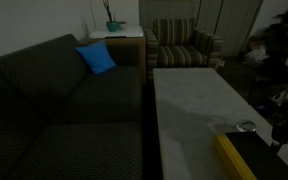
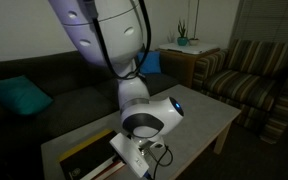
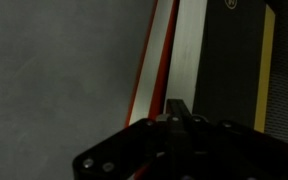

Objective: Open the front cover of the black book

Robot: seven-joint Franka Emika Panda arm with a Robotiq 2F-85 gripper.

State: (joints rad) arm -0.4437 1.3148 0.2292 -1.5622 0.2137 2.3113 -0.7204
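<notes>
While hovering low with the gripper (image 3: 179, 110) over the black book (image 3: 234, 70) at the near end of the coffee table (image 1: 194, 95), looks like the approach step, cover not lifted yet. The gripper is shut. Next probably means catching the front cover's edge and swinging it up gently.

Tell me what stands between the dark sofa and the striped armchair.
A wooden side table carrying a potted plant, seen in both exterior views.
</notes>
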